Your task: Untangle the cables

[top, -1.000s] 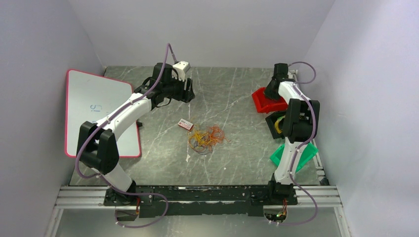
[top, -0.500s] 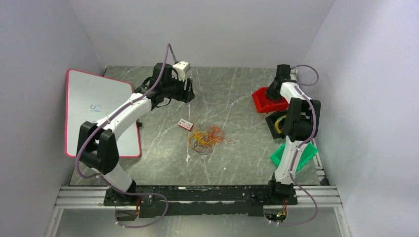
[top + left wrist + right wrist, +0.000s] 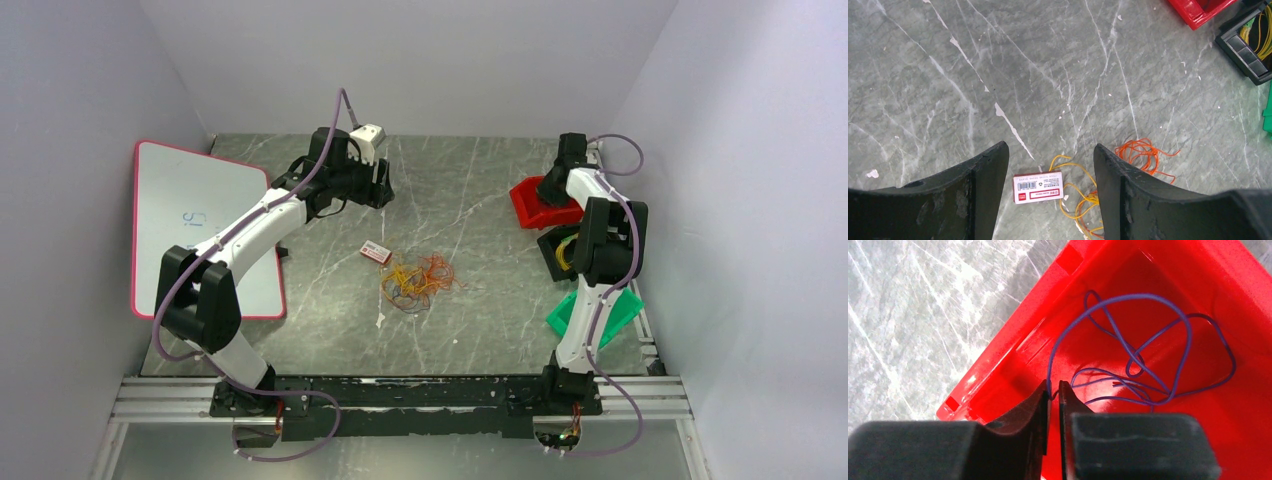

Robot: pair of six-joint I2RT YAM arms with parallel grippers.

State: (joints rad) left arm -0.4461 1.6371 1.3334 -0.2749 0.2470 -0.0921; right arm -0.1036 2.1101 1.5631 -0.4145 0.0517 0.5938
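The tangled bunch of thin orange, yellow and red cables [image 3: 418, 280] lies on the grey table in the middle. In the left wrist view an orange loop [image 3: 1143, 152] and yellow strands [image 3: 1078, 192] show below my left gripper [image 3: 1049, 146]. That gripper is open and empty, hovering high behind the bunch [image 3: 378, 185]. My right gripper [image 3: 1053, 387] is over the red bin [image 3: 1013, 355], its jaws closed on a thin purple wire [image 3: 1148, 340] whose loops lie in the bin. It also shows in the top view [image 3: 548, 190].
A small white and red box [image 3: 375, 252] lies beside the bunch, also in the left wrist view [image 3: 1038, 186]. A black bin [image 3: 558, 250] holding yellow wires and a green bin [image 3: 590, 315] stand near the red bin [image 3: 530, 205]. A whiteboard [image 3: 200, 225] lies at the left.
My right wrist has shifted slightly to the right over the red bin. The left arm and the cable bunch have not moved.
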